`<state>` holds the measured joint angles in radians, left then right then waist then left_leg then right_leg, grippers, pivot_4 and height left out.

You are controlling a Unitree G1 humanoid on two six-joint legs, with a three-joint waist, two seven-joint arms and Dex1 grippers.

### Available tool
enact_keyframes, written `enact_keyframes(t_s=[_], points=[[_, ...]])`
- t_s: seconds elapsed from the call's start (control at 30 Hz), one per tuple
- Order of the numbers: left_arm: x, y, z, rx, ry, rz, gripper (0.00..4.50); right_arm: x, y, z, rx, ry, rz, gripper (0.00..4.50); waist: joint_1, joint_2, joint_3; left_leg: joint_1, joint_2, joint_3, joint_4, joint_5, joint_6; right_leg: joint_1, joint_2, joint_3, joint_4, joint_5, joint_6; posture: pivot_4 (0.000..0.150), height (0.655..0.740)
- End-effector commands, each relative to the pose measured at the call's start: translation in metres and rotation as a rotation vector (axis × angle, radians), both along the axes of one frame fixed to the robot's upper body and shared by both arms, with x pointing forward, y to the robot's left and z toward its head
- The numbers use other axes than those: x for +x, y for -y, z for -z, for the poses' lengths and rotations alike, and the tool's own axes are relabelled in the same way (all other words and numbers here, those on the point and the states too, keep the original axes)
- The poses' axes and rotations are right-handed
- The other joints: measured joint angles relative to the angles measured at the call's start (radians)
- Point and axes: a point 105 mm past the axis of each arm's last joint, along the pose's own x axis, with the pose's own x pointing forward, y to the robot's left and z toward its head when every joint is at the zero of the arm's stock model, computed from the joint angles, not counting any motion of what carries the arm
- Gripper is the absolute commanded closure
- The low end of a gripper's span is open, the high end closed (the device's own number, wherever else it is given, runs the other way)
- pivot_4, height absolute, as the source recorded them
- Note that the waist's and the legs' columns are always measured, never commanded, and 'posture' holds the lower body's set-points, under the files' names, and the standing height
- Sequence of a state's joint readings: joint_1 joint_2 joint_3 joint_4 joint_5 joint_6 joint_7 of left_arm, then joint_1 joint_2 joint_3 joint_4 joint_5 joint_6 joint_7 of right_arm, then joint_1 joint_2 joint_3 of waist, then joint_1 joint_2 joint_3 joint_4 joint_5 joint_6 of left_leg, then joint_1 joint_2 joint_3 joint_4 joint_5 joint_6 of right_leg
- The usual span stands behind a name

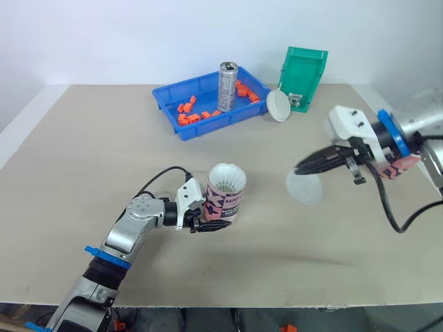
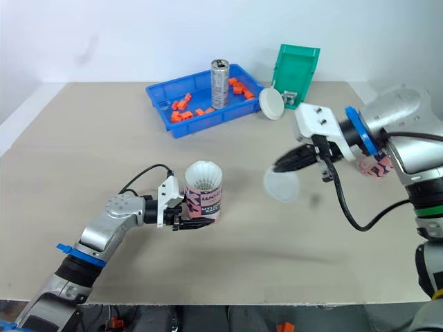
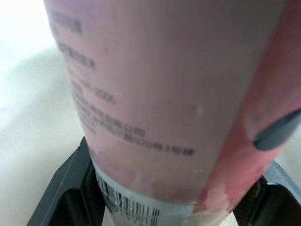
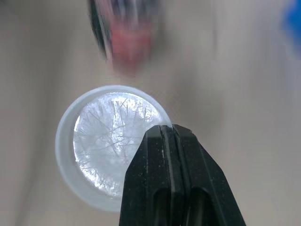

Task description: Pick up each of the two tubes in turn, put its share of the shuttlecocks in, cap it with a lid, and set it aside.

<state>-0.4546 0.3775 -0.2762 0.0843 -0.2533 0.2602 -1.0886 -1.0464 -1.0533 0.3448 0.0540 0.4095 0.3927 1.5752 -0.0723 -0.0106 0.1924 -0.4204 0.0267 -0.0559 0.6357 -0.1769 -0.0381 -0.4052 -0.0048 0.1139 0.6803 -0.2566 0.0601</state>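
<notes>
A pink printed tube (image 1: 225,202) stands upright near the middle of the table, with white shuttlecock feathers (image 1: 227,178) showing at its open top. My left gripper (image 1: 216,223) is shut on the tube's lower part; in the left wrist view the tube wall (image 3: 164,94) sits between the black fingers (image 3: 66,188). To the right, my right gripper (image 1: 302,168) is shut on the rim of a translucent round lid (image 1: 305,189), held above the table and apart from the tube. The right wrist view shows that lid (image 4: 101,146) pinched at its edge. A second pink tube (image 1: 401,168) is partly hidden behind the right arm.
At the back stands a blue tray (image 1: 166,97) with orange pieces and a silver can (image 1: 227,86). A green bin (image 1: 303,76) is to its right, with a white lid (image 1: 278,106) leaning against it. Bare table lies on the left.
</notes>
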Motion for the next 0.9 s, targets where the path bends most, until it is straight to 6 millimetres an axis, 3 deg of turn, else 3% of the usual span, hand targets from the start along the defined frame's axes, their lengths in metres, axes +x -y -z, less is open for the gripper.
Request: enact_keyframes(t_s=[0.03,0.17,0.4,0.9], points=[[-0.004,0.002,0.010,0.055,-0.061,0.059,1.52,-0.016,-0.033,-0.021,0.031,0.039,-0.169,4.45,0.003,0.000,0.000,-0.001,0.000,0.000,0.000,0.000,0.000,0.000,0.000,0.000,0.000,0.000,0.002,0.150,0.7400],[-0.004,0.003,0.011,0.093,-0.072,0.112,1.52,-0.012,-0.063,-0.028,0.026,0.101,-0.272,4.45,0.002,0.000,0.000,-0.003,0.000,0.000,-0.001,0.000,0.000,-0.002,0.000,-0.001,-0.001,0.002,0.005,0.150,0.7400],[-0.001,-0.003,0.014,0.157,-0.043,0.136,1.52,-0.006,-0.086,-0.036,0.012,0.163,-0.359,4.45,0.008,0.000,0.000,-0.004,0.000,-0.002,-0.002,-0.001,-0.001,-0.002,-0.001,-0.003,-0.001,0.000,0.004,0.150,0.7400],[0.004,-0.005,0.015,0.151,-0.016,0.115,1.52,-0.009,-0.094,-0.033,-0.054,0.189,-0.439,4.45,0.003,0.000,0.000,-0.003,0.001,-0.002,-0.002,-0.001,-0.001,-0.002,0.000,-0.004,0.000,0.000,0.002,0.150,0.7400]])
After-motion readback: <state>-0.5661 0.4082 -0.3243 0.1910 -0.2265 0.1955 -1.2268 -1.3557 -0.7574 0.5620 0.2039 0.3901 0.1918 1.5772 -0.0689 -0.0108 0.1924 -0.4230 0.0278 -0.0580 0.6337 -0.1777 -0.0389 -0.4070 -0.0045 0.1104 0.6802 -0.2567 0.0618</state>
